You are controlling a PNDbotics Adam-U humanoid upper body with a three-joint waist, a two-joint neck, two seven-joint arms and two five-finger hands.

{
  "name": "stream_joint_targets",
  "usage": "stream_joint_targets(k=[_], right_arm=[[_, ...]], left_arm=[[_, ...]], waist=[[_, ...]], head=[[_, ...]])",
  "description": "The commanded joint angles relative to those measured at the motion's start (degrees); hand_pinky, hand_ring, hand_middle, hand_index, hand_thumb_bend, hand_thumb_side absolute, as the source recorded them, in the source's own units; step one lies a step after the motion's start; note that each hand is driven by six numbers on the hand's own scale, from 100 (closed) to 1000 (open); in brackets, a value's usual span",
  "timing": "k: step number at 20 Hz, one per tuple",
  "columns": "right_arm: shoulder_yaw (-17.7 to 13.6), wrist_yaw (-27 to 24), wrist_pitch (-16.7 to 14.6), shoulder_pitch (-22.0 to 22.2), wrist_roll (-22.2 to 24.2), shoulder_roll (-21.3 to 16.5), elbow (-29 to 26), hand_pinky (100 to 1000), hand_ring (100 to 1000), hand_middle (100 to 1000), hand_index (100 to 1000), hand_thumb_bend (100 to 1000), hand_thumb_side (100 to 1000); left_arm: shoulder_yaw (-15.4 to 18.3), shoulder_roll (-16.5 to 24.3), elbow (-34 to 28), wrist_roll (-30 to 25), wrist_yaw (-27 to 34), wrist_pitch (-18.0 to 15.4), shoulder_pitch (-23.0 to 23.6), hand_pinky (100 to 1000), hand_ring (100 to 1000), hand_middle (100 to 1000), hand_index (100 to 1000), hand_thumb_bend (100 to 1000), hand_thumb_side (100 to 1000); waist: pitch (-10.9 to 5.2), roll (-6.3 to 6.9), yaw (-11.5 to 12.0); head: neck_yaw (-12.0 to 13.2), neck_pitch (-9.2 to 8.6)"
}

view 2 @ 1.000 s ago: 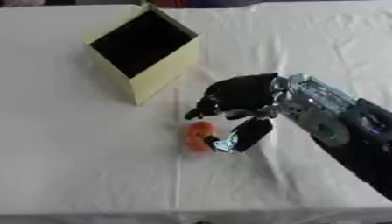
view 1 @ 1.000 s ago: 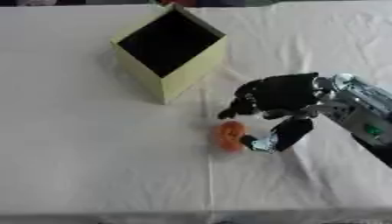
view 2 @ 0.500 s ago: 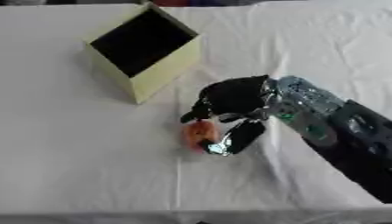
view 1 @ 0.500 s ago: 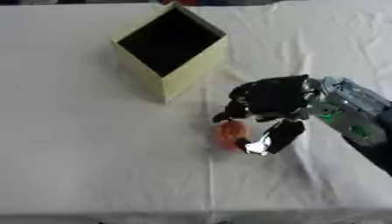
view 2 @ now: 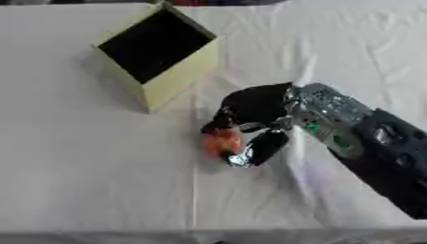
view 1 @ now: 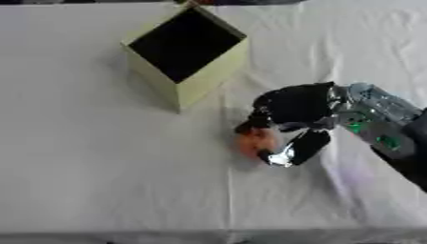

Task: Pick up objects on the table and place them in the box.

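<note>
The box (view 1: 185, 52) was the largest thing on the table (view 1: 83, 167), a pale yellow open-topped carton with a dark inside, standing toward the far left of centre with one corner turned to the camera. The table itself was covered in a white cloth, lightly creased, and filled nearly the whole view.

The right arm (view 2: 367, 143) came in from the right edge, black at the sleeve and silver with green marks nearer the wrist. The right hand (view 1: 292, 107) lay low over the cloth, nearer the camera than the box and to its right, well apart from it. Its fingers were curled down on the far side of a small orange object (view 1: 254, 141), and the thumb (view 1: 299, 148), black with a silvery joint behind the tip, bent in on the near side, so that the hand was closed round the object from both sides. The orange object sat at the cloth's level between fingers and thumb; whether it was resting on the cloth or just lifted off it could not be told. Its shape was roundish, with no further detail to make out.

The left hand showed in neither view.
</note>
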Motion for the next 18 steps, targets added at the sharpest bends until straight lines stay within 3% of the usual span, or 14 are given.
stream_joint_targets(k=[1, 3, 7, 11, 12, 15, 18], right_arm=[[-0.51, 0.49, -0.14, -0.62, 0.21, -1.61, 0.36, 893, 740, 621, 950, 100, 1000], [-0.5, 0.36, -0.25, -0.64, 0.21, -1.69, 0.39, 889, 737, 586, 918, 100, 1000], [-0.72, -0.77, -0.03, -0.63, -0.75, -1.6, 0.07, 868, 687, 480, 741, 100, 982], [-0.82, -0.73, 1.58, -0.45, -3.04, -1.2, 0.29, 834, 597, 397, 657, 100, 768], [-0.8, -0.62, 2.25, -0.36, -3.7, -1.02, 0.46, 819, 579, 379, 637, 100, 668], [-0.56, -1.23, 3.95, -0.21, -5.31, -0.63, 0.95, 811, 590, 383, 641, 100, 586], [-0.45, -2.9, 5.02, -0.22, -6.16, -0.47, 1.14, 798, 617, 411, 665, 100, 413]], left_arm=[[0.3, 0.77, -1.08, -0.37, -0.01, -0.05, -0.45, 679, 603, 647, 695, 120, 819], [0.35, 0.79, -1.08, -0.37, -0.06, -0.04, -0.4, 680, 604, 647, 695, 119, 819], [0.33, 0.71, -1.08, -0.35, -0.07, 0.0, -0.34, 679, 603, 647, 694, 119, 819], [0.31, 0.61, -1.08, -0.39, -0.05, 0.03, -0.34, 680, 603, 647, 694, 119, 818], [0.32, 0.57, -1.08, -0.39, -0.05, 0.04, -0.32, 680, 603, 647, 694, 119, 818], [0.33, 0.52, -1.08, -0.39, -0.05, 0.06, -0.29, 680, 604, 648, 694, 119, 818], [0.32, 0.52, -1.08, -0.42, -0.03, 0.06, -0.3, 679, 604, 648, 695, 118, 818]], waist=[[-0.72, 0.25, -0.06], [-0.71, 0.3, -0.11], [-0.67, 0.29, -0.25], [-0.62, 0.33, -0.17], [-0.61, 0.35, -0.15], [-0.61, 0.36, -0.17], [-0.62, 0.34, -0.25]], head=[[-0.18, -0.57], [-0.28, -0.55], [-0.56, -0.57], [-0.74, -0.65], [-0.81, -0.66], [-0.98, -0.66], [-0.96, -0.64]])
